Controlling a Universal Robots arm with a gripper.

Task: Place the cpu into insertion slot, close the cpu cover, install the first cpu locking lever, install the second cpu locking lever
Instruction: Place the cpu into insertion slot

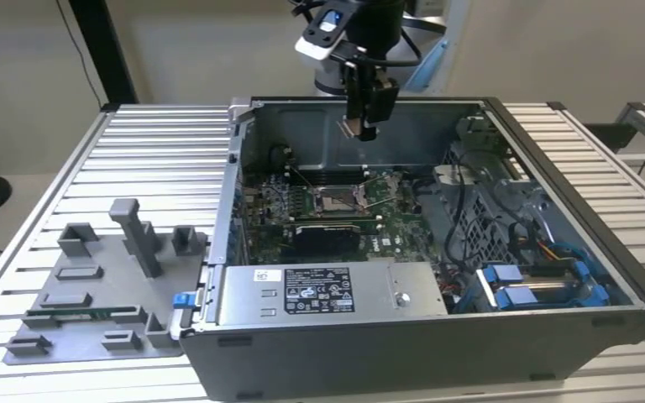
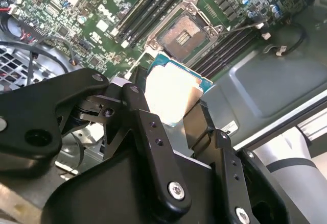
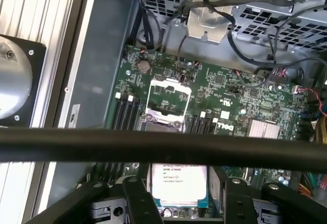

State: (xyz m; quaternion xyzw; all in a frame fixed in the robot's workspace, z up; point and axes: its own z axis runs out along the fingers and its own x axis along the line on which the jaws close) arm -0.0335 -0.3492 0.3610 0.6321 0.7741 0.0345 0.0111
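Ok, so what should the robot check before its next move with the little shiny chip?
1. Chip held: ok. The end effector is shut on the cpu.
2. Slot uncovered: ok. The insertion slot shows its dark centre in the second wrist view.
3. Chip seated in the slot: not ok. In the exterior view it hangs high above the green board.
4. Chip lined up over the slot: cannot tell.
5. The thin metal lever beside the slot, clear of the way down: cannot tell.
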